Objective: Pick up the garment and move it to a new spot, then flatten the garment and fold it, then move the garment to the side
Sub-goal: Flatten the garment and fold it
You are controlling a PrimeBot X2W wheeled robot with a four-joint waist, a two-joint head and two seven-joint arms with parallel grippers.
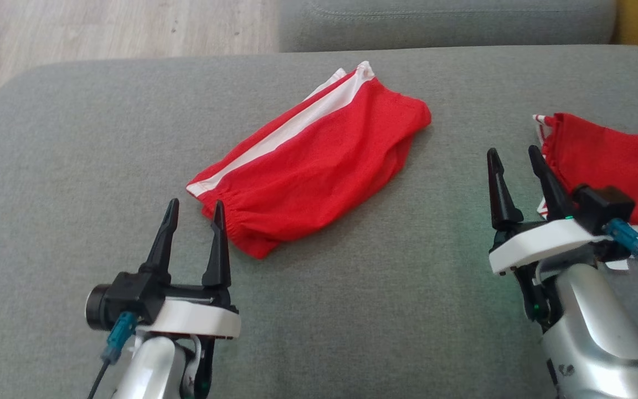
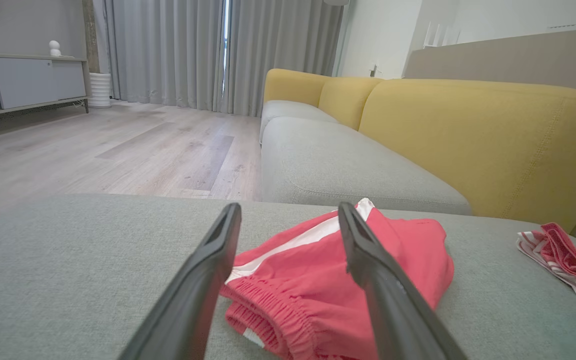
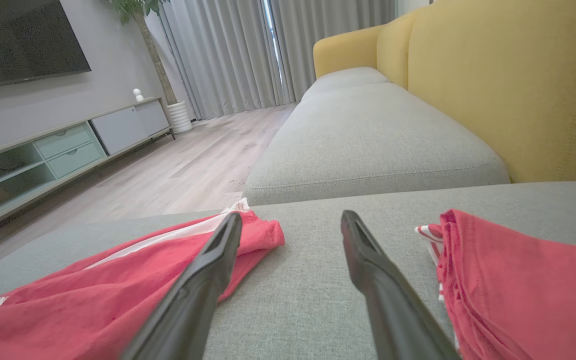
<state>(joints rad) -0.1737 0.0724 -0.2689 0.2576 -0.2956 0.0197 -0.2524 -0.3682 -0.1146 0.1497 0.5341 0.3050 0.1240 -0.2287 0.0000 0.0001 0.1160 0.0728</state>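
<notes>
On the grey seat cushion [image 1: 75, 166]: all the work. Beyond it, yellow backrest [image 2: 493, 140] and wood floor [image 1: 103, 27].

Centre of cushion: red garment [image 1: 319, 166], apparently shorts. Lies diagonally, compact and fairly flat, layers doubled over one another. No bunching apart from soft creases along the near edge.

Far right of cushion: second red piece [image 1: 612, 160], striped trim at its edge, partly hidden behind the right arm. Well apart from the garment.

Left gripper [image 1: 196, 203]: fingers spread wide, nothing between them. Poised just beside the garment's near end; contact not evident. Looks straight over the cloth in its own wrist view.

Right gripper [image 1: 513, 149]: likewise spread wide and empty. Placed between the two red pieces, nearer the second one, clear of the garment.

Smaller details: white stripe [image 1: 297, 124] running the length of the garment's far side; gathered waistband [image 1: 241, 227] at the end nearest the left gripper.

Progress, as judgement only: placing, flattening and folding look done or close to it, given the neat doubled shape and both claws free. Left to do: the shift to the side, since the garment sits mid-cushion. Probable next need: a grasp at the end opposite the waistband by the right claw, low enough to catch every layer so the fold does not open.
</notes>
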